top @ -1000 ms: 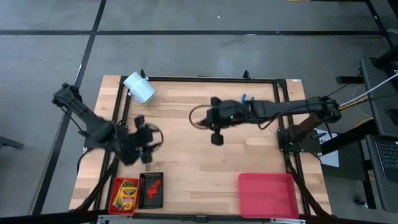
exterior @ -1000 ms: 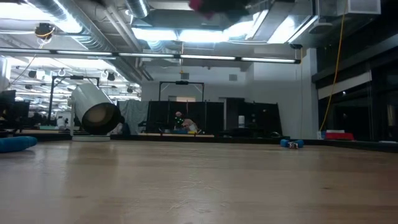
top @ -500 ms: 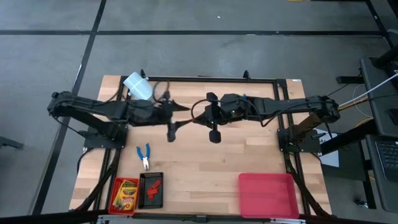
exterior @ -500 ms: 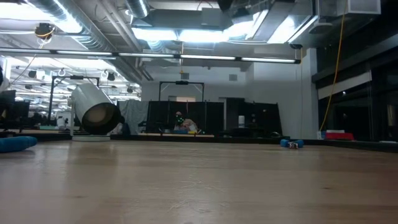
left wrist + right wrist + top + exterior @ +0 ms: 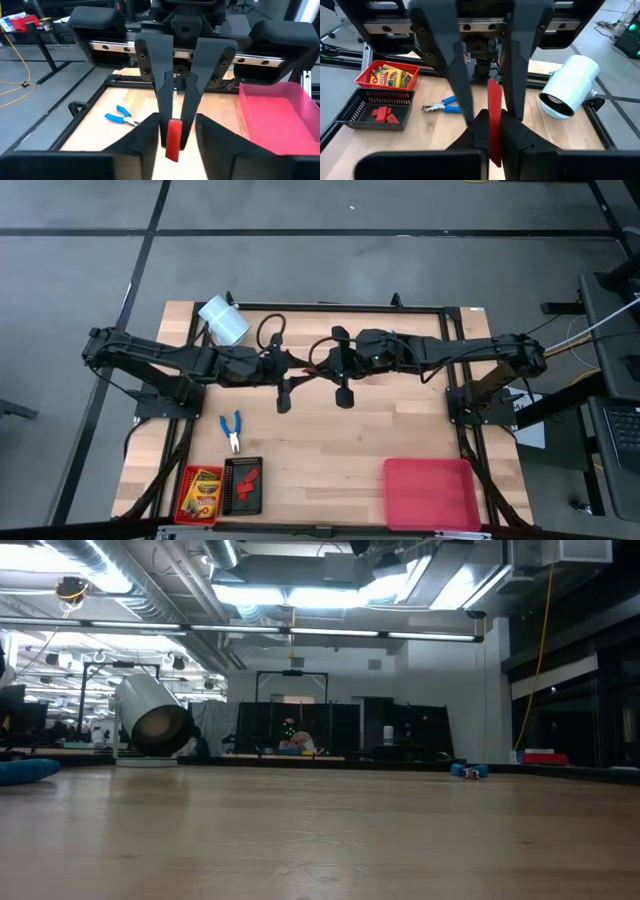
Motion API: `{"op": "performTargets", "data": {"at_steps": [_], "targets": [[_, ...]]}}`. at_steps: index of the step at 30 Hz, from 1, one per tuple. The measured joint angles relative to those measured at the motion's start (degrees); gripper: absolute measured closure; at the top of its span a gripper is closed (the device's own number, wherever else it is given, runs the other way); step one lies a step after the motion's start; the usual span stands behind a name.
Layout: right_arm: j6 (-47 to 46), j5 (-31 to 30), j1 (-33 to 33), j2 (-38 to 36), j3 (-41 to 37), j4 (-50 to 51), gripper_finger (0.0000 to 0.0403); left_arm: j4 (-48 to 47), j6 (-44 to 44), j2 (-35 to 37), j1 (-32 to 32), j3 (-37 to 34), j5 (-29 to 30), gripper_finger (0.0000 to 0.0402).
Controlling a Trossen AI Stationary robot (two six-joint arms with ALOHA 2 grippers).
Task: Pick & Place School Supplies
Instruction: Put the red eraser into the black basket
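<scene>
Over the middle of the surface (image 5: 330,440), the right gripper (image 5: 490,119) has its fingers clamped on a red piece (image 5: 495,100). The piece's long side points across at the left gripper (image 5: 175,121), whose fingers stand apart around it. Crayon box (image 5: 203,488) sits at the near left corner, its writing too small to read. Blue pliers (image 5: 232,432) lie beside the left edge.
</scene>
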State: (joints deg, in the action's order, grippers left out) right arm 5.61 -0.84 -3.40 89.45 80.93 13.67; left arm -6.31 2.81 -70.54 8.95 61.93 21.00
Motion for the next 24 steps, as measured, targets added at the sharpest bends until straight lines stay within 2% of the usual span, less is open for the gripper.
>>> {"op": "performTargets", "data": {"at_steps": [5,9,16,18,21,24], "targets": [[0.0,0.2,0.0,-0.1,0.0,0.5,0.0386,-0.2,0.5,0.1,0.0,0.0,-0.1,0.0339],[0.2,-0.8,0.1,-0.1,-0.1,0.5,0.0386,0.2,1.5,0.4,0.0,0.0,2.1,0.0380],[-0.6,-1.5,0.1,-0.1,-0.1,0.0,0.0383,-0.5,3.9,0.7,0.0,0.0,2.4,0.0388],[-2.1,-3.2,0.1,0.0,-0.1,0.0,0.0362,-0.7,4.1,0.7,0.0,0.0,2.5,0.0388],[-4.8,-7.7,0.0,0.0,-0.1,0.0,0.0305,-0.9,4.2,0.7,0.5,0.0,3.3,0.0388],[-5.0,-9.5,0.1,0.0,-0.1,0.1,0.0247,-2.2,5.1,0.7,1.1,0.1,3.4,0.0388]]}}
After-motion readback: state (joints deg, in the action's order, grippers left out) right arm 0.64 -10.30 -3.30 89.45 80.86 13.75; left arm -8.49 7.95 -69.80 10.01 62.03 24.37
